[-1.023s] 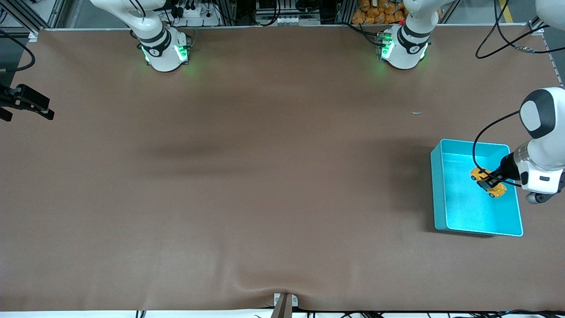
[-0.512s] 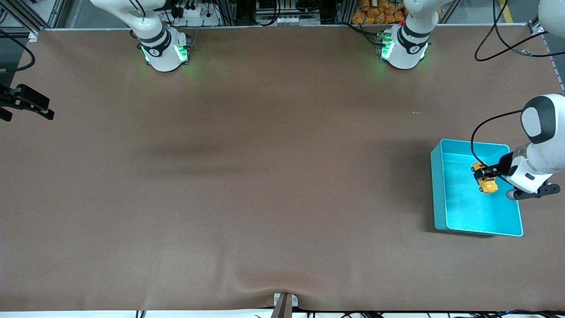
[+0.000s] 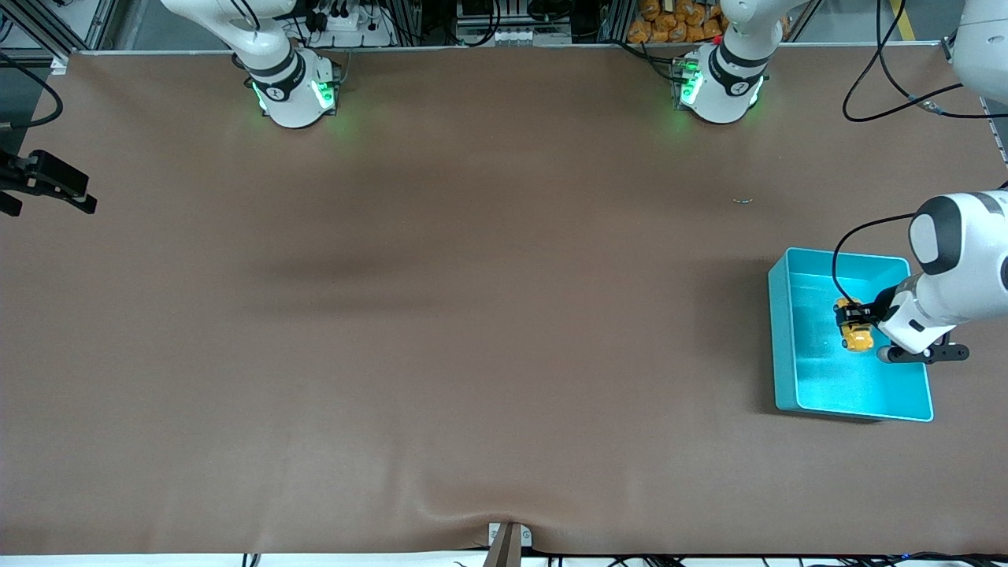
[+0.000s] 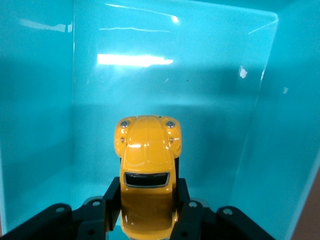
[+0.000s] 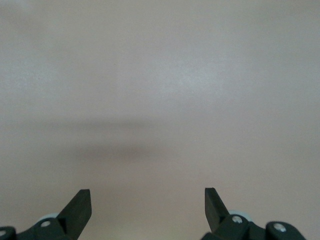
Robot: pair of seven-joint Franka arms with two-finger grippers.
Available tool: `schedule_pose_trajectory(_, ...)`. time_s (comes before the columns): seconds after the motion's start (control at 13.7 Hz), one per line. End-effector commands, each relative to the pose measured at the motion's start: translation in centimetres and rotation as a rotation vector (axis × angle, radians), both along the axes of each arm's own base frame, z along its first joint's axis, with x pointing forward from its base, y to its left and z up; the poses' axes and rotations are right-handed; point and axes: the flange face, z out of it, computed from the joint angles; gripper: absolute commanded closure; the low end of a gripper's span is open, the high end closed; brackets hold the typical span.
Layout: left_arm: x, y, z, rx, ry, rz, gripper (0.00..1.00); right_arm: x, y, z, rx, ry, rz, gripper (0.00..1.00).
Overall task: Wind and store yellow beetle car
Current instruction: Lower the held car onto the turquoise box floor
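1. Front view: the left gripper (image 3: 854,321) hangs inside the teal bin (image 3: 781,339) at the left arm's end of the brown tabletop (image 3: 472,315).
2. Its fingers (image 4: 111,196) are clamped on the sides of the yellow beetle car (image 3: 857,334), which sits over the bin's floor; whether its wheels touch the floor cannot be told.
3. Left wrist view: the car (image 4: 148,170) shows its roof and dark window, its rounded end pointing away from the gripper toward a bin wall.
4. Right wrist view: the right gripper (image 5: 148,207) waits over bare tabletop, its fingers (image 5: 80,207) wide apart and holding nothing.
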Motion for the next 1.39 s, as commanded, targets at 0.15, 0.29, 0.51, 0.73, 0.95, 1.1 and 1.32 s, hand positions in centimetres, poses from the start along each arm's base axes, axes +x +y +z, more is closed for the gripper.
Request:
schedule_pose_trajectory(0.15, 1.1, 0.1, -2.4, 0.011, -0.039, -0.048, 1.0, -0.4, 0.4, 0.4, -0.017, 0.001, -0.011, 0.0)
schedule_pose_trajectory(0.29, 1.2, 0.3, -3.7, 0.009, -0.043, -0.052, 1.0, -0.4, 0.3, 0.4, -0.017, -0.001, -0.013, 0.0)
schedule_pose_trajectory(0.51, 1.2, 0.1, -5.0, 0.009, -0.028, -0.065, 1.0, -0.4, 0.3, 0.3, -0.017, 0.001, -0.013, 0.0)
schedule_pose_trajectory(0.73, 1.5, 0.4, -5.8, 0.021, -0.026, -0.081, 1.0, -0.3, 0.3, 0.3, -0.017, 0.002, -0.013, 0.0)
schedule_pose_trajectory(0.95, 1.5, 0.3, -6.1, 0.02, -0.022, -0.082, 1.0, -0.3, 0.3, 0.2, -0.017, 0.004, -0.013, 0.0)
schedule_pose_trajectory(1.1, 1.5, 0.3, -6.2, 0.021, -0.022, -0.085, 1.0, -0.3, 0.3, 0.2, -0.017, 0.004, -0.013, 0.0)
schedule_pose_trajectory(1.32, 1.3, 0.3, -6.8, 0.016, -0.013, -0.085, 0.85, -0.3, 0.2, 0.2, -0.017, 0.004, -0.014, 0.0)
